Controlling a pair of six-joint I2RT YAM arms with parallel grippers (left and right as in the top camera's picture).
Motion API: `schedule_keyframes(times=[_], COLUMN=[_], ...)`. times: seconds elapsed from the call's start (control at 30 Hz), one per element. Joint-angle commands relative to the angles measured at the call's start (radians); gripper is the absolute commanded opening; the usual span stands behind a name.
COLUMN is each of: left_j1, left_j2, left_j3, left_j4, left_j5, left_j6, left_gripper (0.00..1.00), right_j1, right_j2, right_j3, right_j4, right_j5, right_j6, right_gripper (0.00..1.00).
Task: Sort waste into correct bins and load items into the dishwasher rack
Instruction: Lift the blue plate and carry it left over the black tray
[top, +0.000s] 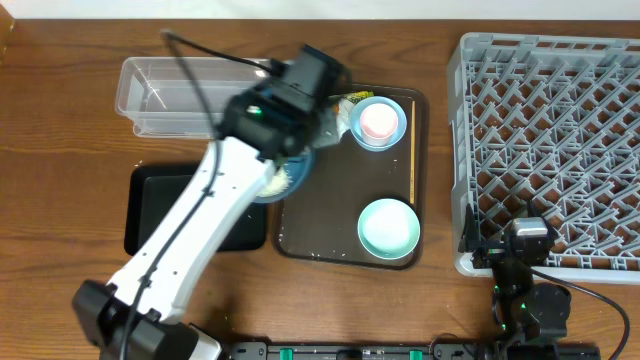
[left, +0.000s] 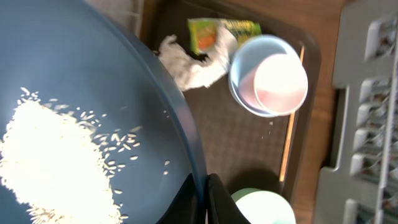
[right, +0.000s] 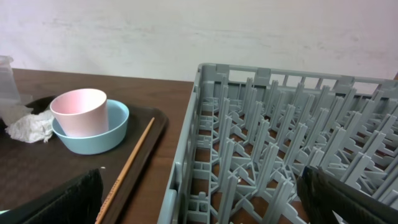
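My left gripper (left: 205, 200) is shut on the right rim of the dark blue plate (left: 93, 81), which carries a heap of white rice (left: 50, 162). Seen from overhead, the plate (top: 296, 172) sits under my left arm at the brown tray's left edge. On that tray lie a crumpled tissue (left: 193, 65), a yellow-green wrapper (left: 214, 31), a pink cup (left: 280, 84) inside a light blue bowl (left: 244, 87), chopsticks (left: 291, 130) and a second bowl (top: 388, 228). Beside the grey rack (top: 550, 130), at its front left corner, my right gripper (right: 205, 205) stands open and holds nothing.
A clear container (top: 170, 95) stands at the back left, with a shallow black tray (top: 150, 205) in front of it. The brown serving tray (top: 340, 215) fills the middle. My left arm crosses diagonally over the black tray.
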Motion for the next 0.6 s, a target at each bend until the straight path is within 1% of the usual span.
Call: schedule_keyframes(times=[0.0, 0.17, 0.4, 0.57], left_j1=[0.056, 0.138, 0.236, 0.287], left_j2=[-0.028, -0.028, -0.028, -0.028], left_j3=[-0.001, -0.014, -0.026, -0.027], left_j4=[-0.008, -0.019, -0.074, -0.073], left_j5=[0.084, 0.2, 0.232, 0.379], left_j6=[0.03, 0.047, 0.051, 0.119], left_gripper=[0.06, 0.06, 0.06, 0.06], right_j1=[-0.005, -0.005, -0.005, -0.005], right_j2=[-0.005, -0.005, -0.005, -0.005], right_j3=[-0.004, -0.004, -0.004, -0.004], right_j4=[-0.001, -0.001, -0.001, -0.001], right_j5=[0.003, 0.003, 0.003, 0.003], right_j6=[-0.012, -0.012, -0.012, -0.012], right_gripper=[0.99, 0.99, 0.99, 0.99])
